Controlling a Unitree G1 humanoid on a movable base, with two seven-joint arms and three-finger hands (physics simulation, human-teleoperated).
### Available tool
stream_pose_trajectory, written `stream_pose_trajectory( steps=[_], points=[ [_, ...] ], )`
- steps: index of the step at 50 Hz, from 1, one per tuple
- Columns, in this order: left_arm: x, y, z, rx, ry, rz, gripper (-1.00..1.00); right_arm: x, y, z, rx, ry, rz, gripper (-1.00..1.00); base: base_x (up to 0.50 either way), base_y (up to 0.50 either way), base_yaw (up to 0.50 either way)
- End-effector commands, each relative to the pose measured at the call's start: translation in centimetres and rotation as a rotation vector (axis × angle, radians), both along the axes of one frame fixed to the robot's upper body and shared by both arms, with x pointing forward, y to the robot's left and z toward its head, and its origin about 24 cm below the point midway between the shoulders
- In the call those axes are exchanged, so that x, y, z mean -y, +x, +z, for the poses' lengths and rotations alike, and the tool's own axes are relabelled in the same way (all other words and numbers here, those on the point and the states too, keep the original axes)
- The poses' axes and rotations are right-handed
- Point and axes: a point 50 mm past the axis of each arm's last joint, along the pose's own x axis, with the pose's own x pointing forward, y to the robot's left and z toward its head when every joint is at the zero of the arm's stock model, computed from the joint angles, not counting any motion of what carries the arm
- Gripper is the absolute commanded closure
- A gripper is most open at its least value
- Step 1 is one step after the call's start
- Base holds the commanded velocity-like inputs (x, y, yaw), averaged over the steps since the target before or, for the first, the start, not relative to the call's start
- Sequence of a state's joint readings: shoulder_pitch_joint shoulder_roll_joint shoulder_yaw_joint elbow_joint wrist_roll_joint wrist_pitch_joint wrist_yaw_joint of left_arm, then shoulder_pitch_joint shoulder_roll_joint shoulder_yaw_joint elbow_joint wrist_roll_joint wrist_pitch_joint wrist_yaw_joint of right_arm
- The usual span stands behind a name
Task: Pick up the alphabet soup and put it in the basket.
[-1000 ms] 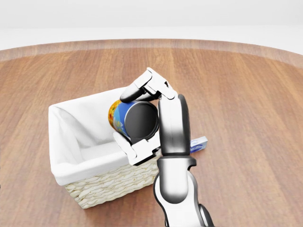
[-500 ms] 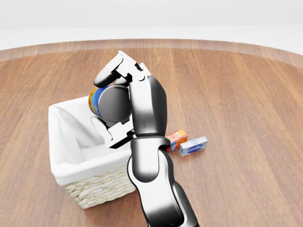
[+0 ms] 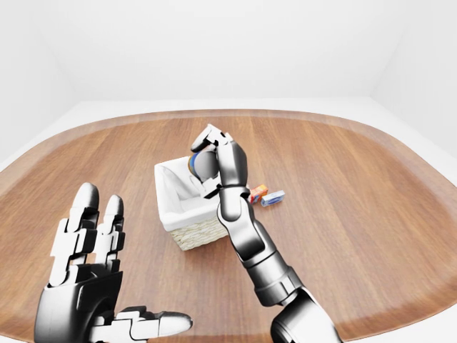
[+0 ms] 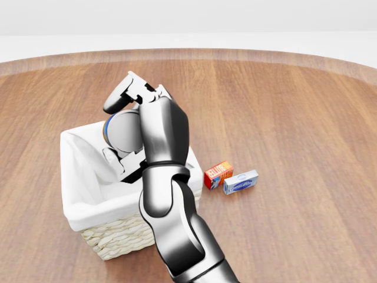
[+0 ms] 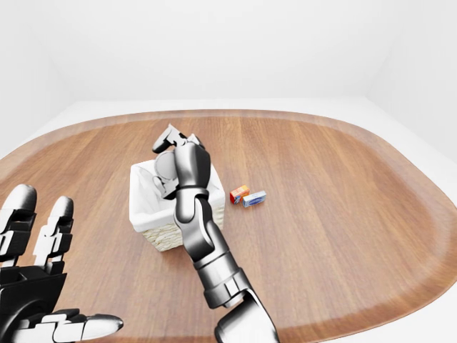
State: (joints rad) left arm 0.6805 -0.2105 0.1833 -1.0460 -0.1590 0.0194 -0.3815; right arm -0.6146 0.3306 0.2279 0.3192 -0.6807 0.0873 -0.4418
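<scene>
Over the basket (image 4: 88, 221), the right hand (image 4: 126, 127) grips the alphabet soup (image 4: 121, 131) on its side above the white lining, seemingly poised to drop it inside, while the left hand (image 3: 89, 279) hangs spread and empty.

Bare simulated test room, plain white walls (image 3: 235, 50), pale floor, one broad rounded wooden table (image 3: 371, 214), lined wicker basket (image 4: 88, 206), two small boxes (image 4: 231, 177), no furnishings
</scene>
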Motion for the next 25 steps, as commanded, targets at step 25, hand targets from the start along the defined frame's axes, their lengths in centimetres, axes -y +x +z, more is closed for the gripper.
stream_pose_trajectory(
  steps=[25],
  points=[
    [0.0, -0.1, 0.0, 0.005, 0.000, -0.003, -1.00, -1.5, 1.0, -2.9, -0.084, -0.121, -0.036, 1.00, 0.00, 0.00, 0.00]
  ],
)
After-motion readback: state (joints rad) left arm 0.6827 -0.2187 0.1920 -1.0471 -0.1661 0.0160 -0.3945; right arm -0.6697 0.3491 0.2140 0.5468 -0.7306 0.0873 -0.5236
